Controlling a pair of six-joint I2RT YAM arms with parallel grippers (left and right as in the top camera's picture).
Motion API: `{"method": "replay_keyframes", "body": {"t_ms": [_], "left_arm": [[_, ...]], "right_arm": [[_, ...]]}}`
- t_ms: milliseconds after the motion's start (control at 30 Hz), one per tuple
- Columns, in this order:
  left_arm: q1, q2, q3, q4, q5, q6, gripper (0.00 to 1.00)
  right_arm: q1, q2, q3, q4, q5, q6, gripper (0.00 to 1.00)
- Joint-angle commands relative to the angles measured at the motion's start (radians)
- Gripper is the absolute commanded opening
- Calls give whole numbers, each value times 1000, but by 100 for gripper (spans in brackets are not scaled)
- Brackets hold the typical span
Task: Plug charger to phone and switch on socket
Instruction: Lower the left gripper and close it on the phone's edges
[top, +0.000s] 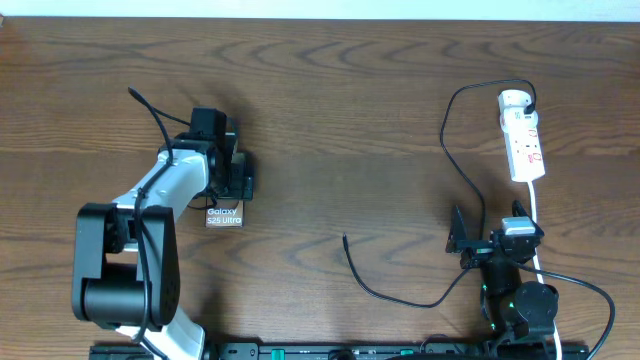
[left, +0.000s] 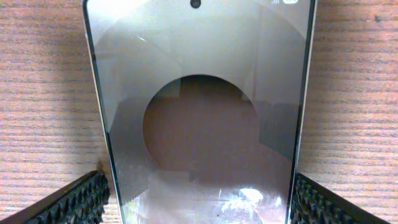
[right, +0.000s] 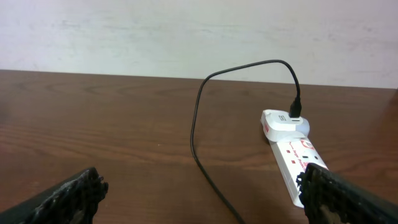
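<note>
1. Phone (top: 222, 214) lies flat on the brown wood-grain desk (top: 350, 120) at the left, mostly under the left claw (top: 232, 180). The white socket (top: 522, 140) lies far right. The charger (top: 444, 130) loops from it, and its free plug rests mid-desk, well apart from the phone. The right claw (top: 490, 240) is spread near the front edge.
2. Left wrist: the glossy phone (left: 199, 124) fills the view. The left claw (left: 199, 205) is spread, its fingers (left: 74, 202) flanking the long edges; whether they touch is unclear.
3. Right wrist: the right claw (right: 205, 199) stands wide over bare desk (right: 93, 124). The charger (right: 193, 124) arcs up into an adapter (right: 280, 121) on the socket (right: 295, 165). A pale wall (right: 186, 31) stands behind.
</note>
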Motion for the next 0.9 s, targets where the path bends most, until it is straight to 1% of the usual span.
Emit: {"method": "replay_keyframes", "body": {"t_ms": [0,867], "left_arm": [[-2,11,-36,12,-29,6,89],[-20,11,-36,12,-31,6,89]], "right_arm": [[3,-5,-1,-5,9,17,99],[3,-5,-1,-5,9,17,99]]}}
